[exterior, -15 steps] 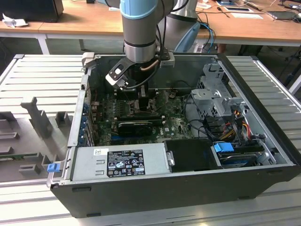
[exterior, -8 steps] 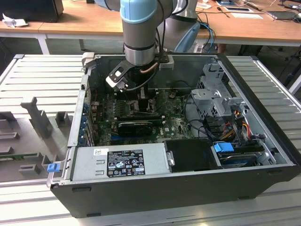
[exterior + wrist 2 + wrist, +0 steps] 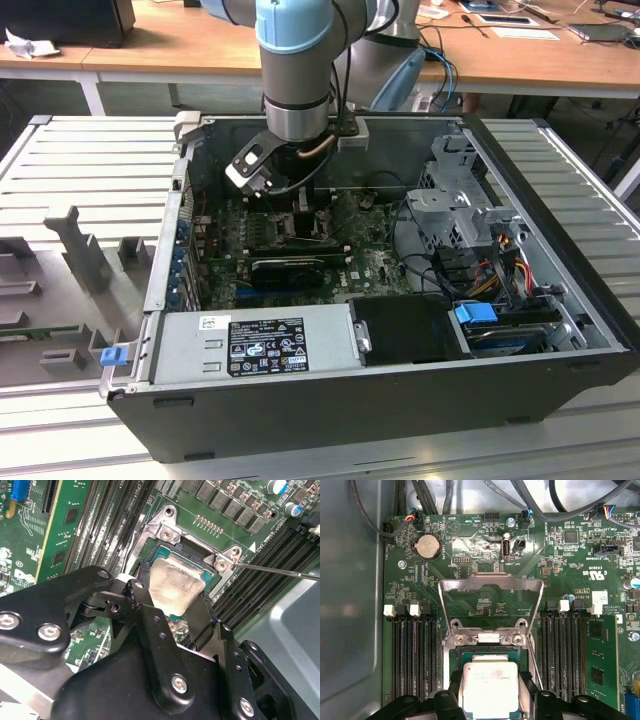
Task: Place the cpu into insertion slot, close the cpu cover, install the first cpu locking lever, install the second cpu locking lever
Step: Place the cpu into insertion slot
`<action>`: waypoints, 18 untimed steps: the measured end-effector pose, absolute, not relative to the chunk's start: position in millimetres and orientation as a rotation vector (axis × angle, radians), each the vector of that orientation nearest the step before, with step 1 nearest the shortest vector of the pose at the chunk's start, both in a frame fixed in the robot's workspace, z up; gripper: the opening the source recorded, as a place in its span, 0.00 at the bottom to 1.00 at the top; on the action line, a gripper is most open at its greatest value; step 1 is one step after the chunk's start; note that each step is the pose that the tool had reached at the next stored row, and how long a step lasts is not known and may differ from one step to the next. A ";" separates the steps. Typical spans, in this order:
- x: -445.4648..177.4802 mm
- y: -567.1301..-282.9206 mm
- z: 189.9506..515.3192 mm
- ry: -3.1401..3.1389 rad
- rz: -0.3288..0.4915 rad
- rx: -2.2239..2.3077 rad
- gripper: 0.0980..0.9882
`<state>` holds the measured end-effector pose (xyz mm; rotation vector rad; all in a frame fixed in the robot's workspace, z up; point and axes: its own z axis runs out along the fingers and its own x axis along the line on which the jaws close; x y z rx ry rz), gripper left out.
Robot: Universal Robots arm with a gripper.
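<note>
The cpu point(image 3: 175, 582) point(image 3: 490, 687), a pale silvery square chip, sits between my gripper's black fingers point(image 3: 140, 587). My gripper point(image 3: 170, 595) point(image 3: 491, 692) is shut on it, holding it just over the insertion slot point(image 3: 485, 652) point(image 3: 212, 577), slightly tilted. Whether the chip touches the slot I cannot tell. The cpu cover point(image 3: 490, 582), a silver frame with a square window, stands swung open beyond the slot. A thin locking lever point(image 3: 280, 571) sticks out free beside the slot. In the exterior view my gripper point(image 3: 300, 205) reaches down into the open computer case.
Black memory slots point(image 3: 412, 655) flank the socket on both sides, and a green memory card point(image 3: 600, 665) stands in one. A coin battery point(image 3: 428, 546) and cables point(image 3: 395, 510) lie beyond. The power supply point(image 3: 255, 340), a black card point(image 3: 290, 265) and the drive cage point(image 3: 460, 205) crowd the case.
</note>
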<state>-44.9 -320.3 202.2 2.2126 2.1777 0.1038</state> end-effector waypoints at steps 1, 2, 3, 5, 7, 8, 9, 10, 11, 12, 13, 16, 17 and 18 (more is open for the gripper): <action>-44.9 -320.2 201.8 2.178 0.103 2.213 0.48; -44.9 -320.2 201.8 2.178 0.103 2.212 0.48; -44.9 -320.2 201.7 2.178 0.103 2.213 0.48; -44.9 -320.2 201.7 2.178 0.103 2.212 0.48; -44.9 -320.2 201.5 2.178 0.103 2.212 0.57; -44.9 -320.2 201.5 2.178 0.103 2.212 0.57; -44.9 -320.2 201.5 2.178 0.103 2.212 0.57; -44.9 -320.2 201.7 2.178 0.103 2.212 0.57; -44.9 -320.2 202.5 2.178 0.104 2.212 0.57; -44.9 -320.2 203.8 2.178 0.103 2.213 0.57; -44.9 -320.2 205.0 2.178 0.103 2.213 0.57; -44.9 -320.2 208.4 2.178 0.103 2.213 0.48; -44.9 -320.2 209.0 2.178 0.103 2.213 0.41; -44.9 -320.2 209.4 2.178 0.103 2.213 0.41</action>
